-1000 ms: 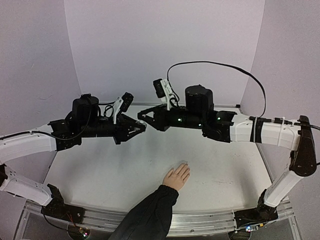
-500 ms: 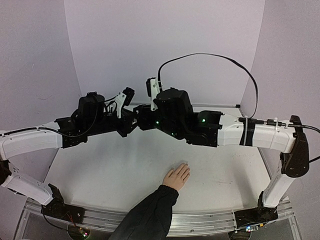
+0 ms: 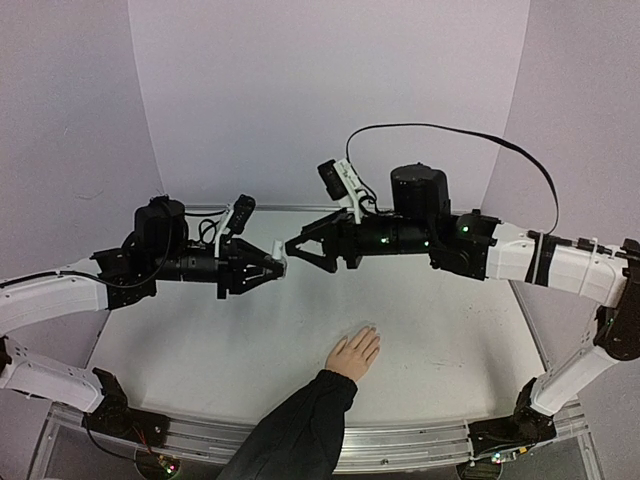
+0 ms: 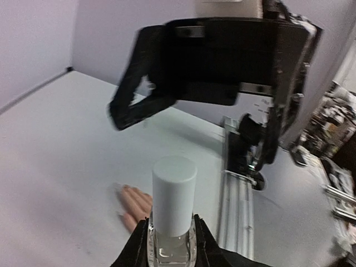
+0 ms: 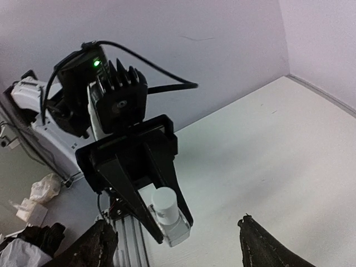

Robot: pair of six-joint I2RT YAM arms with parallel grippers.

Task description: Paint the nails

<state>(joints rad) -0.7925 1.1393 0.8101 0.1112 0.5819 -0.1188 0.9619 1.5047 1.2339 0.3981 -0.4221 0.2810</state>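
As its jaws spread, right gripper point(image 3: 298, 254): wide and empty, just off the white cap point(image 4: 174, 186). A second ago it was already open, and half a second ago it was pressed in against the left arm's tip.
Left gripper point(image 3: 272, 264): clamped on the small clear bottle point(image 4: 172, 249), held out level toward the right arm.
Cap: seated on the bottle, so the brush is not out. The let-go reads as a failed twist or a re-grip, and painting has likely not begun.
Nails point(image 3: 369, 332): on the hand point(image 3: 352, 356) lying flat on the table point(image 3: 450, 330), below both grippers and well apart from them. They are too small to judge for polish.
Left wrist view: alone shows the cap fully on, with fingertips beyond it.
Right wrist view: shows the bottle between the left fingers, no hand.
Top view: alone shows the whole hand and its dark sleeve point(image 3: 290, 430).
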